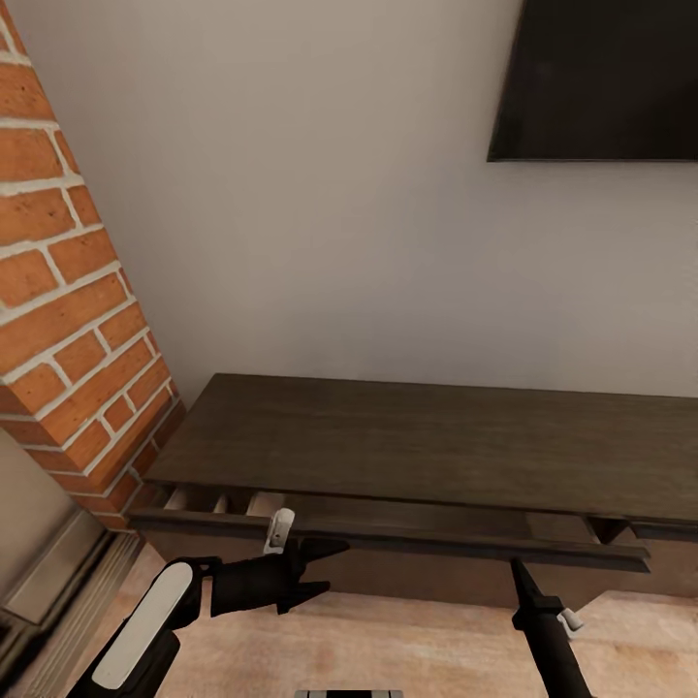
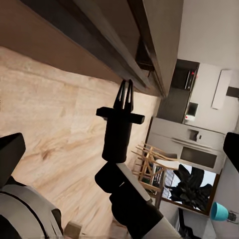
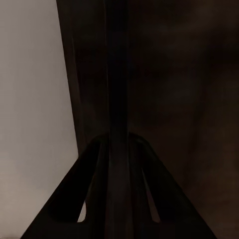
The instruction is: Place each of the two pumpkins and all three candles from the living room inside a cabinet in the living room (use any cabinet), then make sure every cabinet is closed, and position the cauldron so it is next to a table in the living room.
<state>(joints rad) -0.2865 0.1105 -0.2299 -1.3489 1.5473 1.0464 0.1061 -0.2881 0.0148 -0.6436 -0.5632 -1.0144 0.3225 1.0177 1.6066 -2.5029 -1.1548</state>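
The long dark brown cabinet [image 1: 427, 446] stands against the wall, and its wide front [image 1: 388, 535] is pulled out a little, leaving a narrow gap along the top. Pale beige interior [image 1: 179, 499] shows through that gap at the left end; I cannot tell whether anything lies inside. My right gripper [image 1: 516, 568] points up at the front's edge. In the left wrist view the right gripper [image 2: 125, 93] has its fingers nearly together on that edge, and in the right wrist view the dark panel [image 3: 117, 99] runs between them. My left gripper [image 1: 325, 567] hovers open just before the front, holding nothing. Pumpkins, candles, cauldron and table are out of view.
A red brick column [image 1: 68, 320] rises at the left beside the cabinet's end. A dark screen [image 1: 601, 78] hangs on the wall above. Light wood floor [image 1: 407, 650] lies under both arms. Wooden chairs [image 2: 149, 164] and a dark plant [image 2: 191, 186] stand far off.
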